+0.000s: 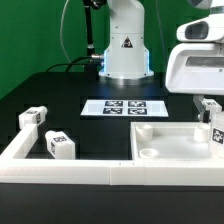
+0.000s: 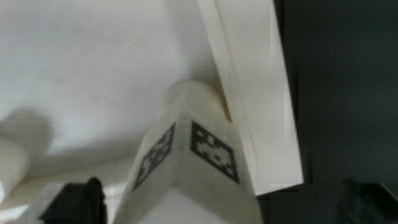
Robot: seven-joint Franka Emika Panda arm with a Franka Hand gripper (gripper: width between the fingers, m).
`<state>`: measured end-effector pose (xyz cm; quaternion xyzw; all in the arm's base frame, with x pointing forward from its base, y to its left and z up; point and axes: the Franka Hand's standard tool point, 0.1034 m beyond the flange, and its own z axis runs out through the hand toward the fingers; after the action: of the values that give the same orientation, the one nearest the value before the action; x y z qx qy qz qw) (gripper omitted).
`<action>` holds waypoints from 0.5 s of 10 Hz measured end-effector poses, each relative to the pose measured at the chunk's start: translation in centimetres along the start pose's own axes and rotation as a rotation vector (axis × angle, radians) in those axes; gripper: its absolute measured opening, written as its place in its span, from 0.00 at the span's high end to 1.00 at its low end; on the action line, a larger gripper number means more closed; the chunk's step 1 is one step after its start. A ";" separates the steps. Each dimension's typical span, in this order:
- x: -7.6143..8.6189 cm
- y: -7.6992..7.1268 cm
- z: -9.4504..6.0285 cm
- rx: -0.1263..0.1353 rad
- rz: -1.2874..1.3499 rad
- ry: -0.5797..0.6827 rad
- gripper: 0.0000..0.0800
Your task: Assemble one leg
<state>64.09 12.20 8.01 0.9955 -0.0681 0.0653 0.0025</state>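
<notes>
Gripper (image 2: 146, 203) spread wide, pinching nothing — fingertips (image 2: 75, 201) dark, flanking tagged leg (image 2: 192, 150). Leg directly ahead of claw, between jaws, long axis running straight away from wrist toward panel (image 2: 89, 70). Far end of leg apparently seated on panel, close beside raised rim (image 2: 249, 90). In exterior view, leg (image 1: 217, 131) upright at panel's corner, exterior view's right.

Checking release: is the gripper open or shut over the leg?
Open: the fingertips sit wide apart either side of the leg, not touching it.
</notes>
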 end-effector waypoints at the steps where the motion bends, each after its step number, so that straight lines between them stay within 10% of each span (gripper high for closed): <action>1: 0.1 0.3 0.0 -0.008 -0.129 -0.003 0.19; 5: 0.8 2.0 0.0 -0.024 -0.479 -0.010 0.19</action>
<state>64.57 10.13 8.08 0.9835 0.1691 0.0572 0.0292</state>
